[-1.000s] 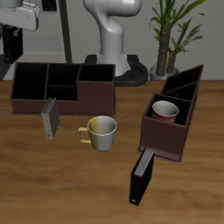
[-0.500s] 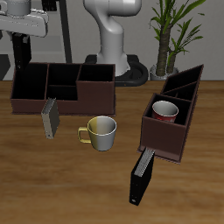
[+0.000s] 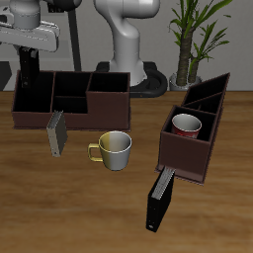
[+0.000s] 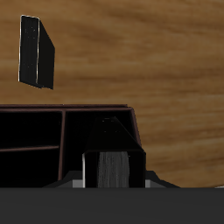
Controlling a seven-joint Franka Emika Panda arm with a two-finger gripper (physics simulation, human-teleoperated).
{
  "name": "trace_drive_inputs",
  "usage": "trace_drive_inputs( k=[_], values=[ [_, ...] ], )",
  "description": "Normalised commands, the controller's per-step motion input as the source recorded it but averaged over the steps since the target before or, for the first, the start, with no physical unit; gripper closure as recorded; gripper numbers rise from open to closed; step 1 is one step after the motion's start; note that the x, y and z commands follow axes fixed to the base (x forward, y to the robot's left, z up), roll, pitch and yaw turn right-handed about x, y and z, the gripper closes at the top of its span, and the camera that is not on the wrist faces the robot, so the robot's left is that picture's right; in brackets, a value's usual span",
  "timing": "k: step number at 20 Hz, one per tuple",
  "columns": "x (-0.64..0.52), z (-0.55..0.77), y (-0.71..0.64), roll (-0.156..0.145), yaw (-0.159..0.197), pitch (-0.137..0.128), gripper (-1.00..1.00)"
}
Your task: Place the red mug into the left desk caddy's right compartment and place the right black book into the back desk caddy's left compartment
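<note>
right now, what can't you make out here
1. Thin black book in the gripper: its lower end blends into the dark brown desk caddy in the exterior view; floor contact unclear.
2. Red ceramic mug: body hidden by the second caddy, exterior view.
3. Wrist view: the gripper's body hides part of the book.

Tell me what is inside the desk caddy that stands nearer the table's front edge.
The red mug sits upright in a compartment of that desk caddy. Its other compartments, farther back, look empty, though their floors are partly hidden by the walls. The mug's inside bottom is not visible.
</note>
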Motion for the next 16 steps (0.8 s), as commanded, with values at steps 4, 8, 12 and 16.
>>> trace_drive_inputs(
  k=[4, 8, 12, 16],
  values=[
    [0.02, -0.35, 0.07, 0.017, -0.014, 0.049, 1.0],
    [0.01, -0.38, -0.02, 0.002, -0.015, 0.036, 1.0],
    [-0.07, -0.19, -0.04, -0.01, -0.014, 0.009, 1.0],
    [-0.16, -0.18, -0.05, -0.028, -0.027, 0.012, 1.0]
  ],
)
